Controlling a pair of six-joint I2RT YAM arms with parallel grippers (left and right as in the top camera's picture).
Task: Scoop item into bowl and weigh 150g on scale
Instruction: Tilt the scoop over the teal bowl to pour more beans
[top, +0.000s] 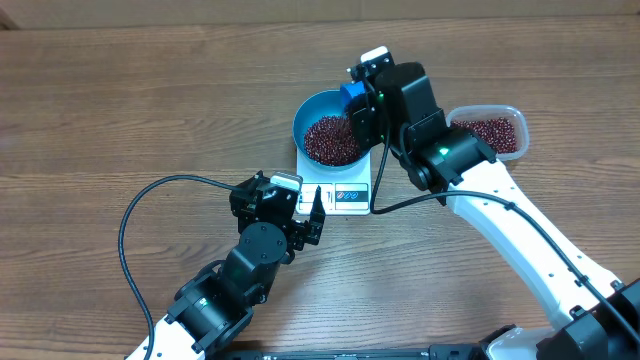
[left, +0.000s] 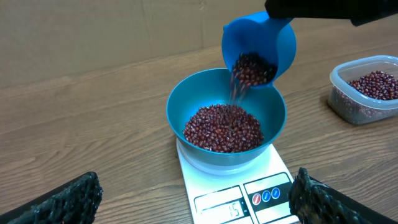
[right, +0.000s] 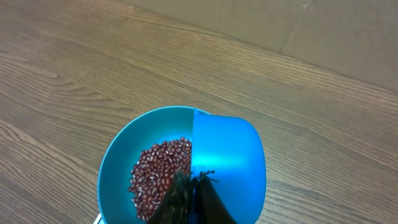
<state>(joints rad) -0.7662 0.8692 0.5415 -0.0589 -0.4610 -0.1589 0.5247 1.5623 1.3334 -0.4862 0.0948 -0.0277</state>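
Pouring stage, seen from the left wrist view: the right gripper (right: 193, 190), closed on the small blue scoop (left: 261, 46), holds it tipped mouth-down directly above the far rim of the bowl (left: 180, 106), so that the beans (left: 222, 127) fall in a short stream onto the heap inside. The relation that governs the next move is vertical. The scoop's lip hangs just over the bowl without touching it, and the bowl sits centred on the scale (top: 350, 196), its display edge facing the left arm. The right arm is therefore the one in position. The left gripper (left: 198, 183), jaws spread wide and holding nothing, hovers near the scale's front edge, well above the desk (top: 150, 100). The clear tub (left: 339, 102), with more beans in it, stands well apart to the right of the bowl, within the right arm's reach. Nothing lies between scoop and bowl. The target weight is not shown, so nearness to it cannot be judged.
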